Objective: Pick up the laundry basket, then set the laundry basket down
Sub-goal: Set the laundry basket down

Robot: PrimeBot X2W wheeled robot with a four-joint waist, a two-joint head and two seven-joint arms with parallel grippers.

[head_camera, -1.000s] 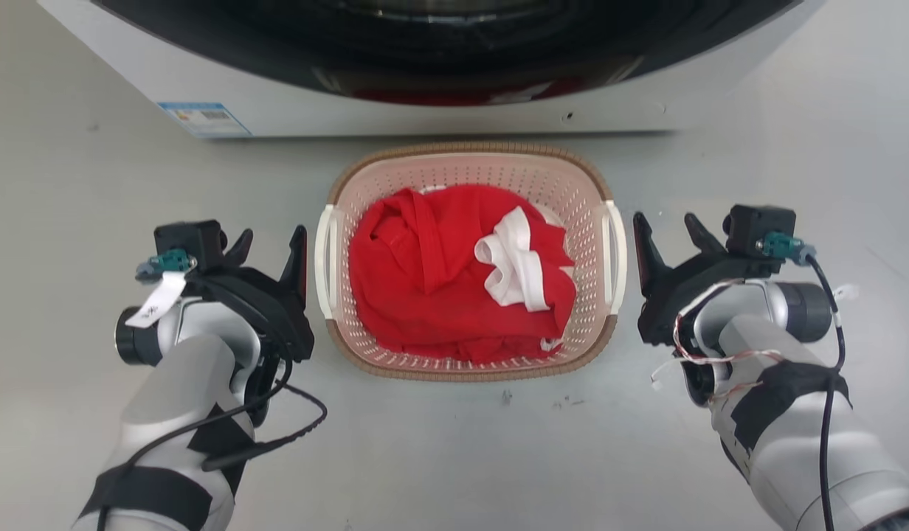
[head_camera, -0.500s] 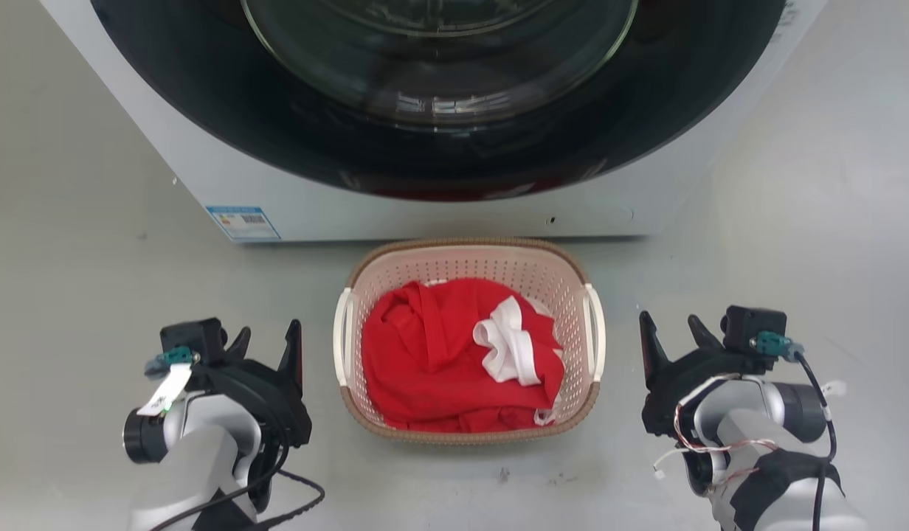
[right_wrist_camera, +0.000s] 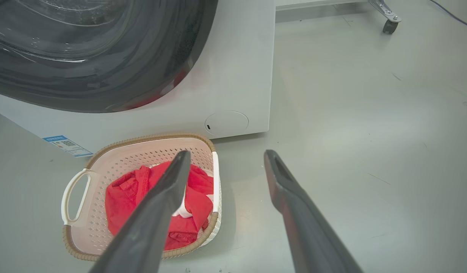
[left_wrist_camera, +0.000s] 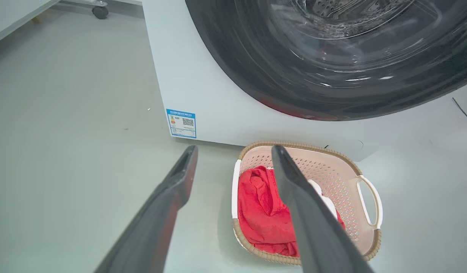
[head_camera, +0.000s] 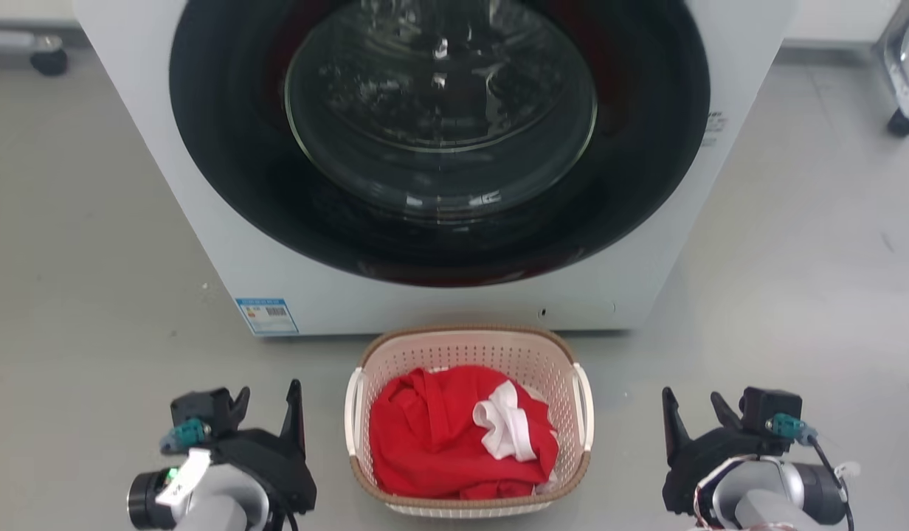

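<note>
Basket [head_camera: 465,346] sitting on floor [head_camera: 93,332], just in front of washer [head_camera: 167,184]. It is holding a crumpled red garment [head_camera: 425,442] with white cloth [head_camera: 507,435] lying on top. Left gripper [head_camera: 268,402] and right gripper [head_camera: 692,413] hovering either side, fingers standing spread, gripping nothing, neither touching basket.

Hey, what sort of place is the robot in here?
Likely a laundry area, maybe a test lab: a front-loading washing machine, a laundry basket holding red clothing, and a grey floor.
</note>
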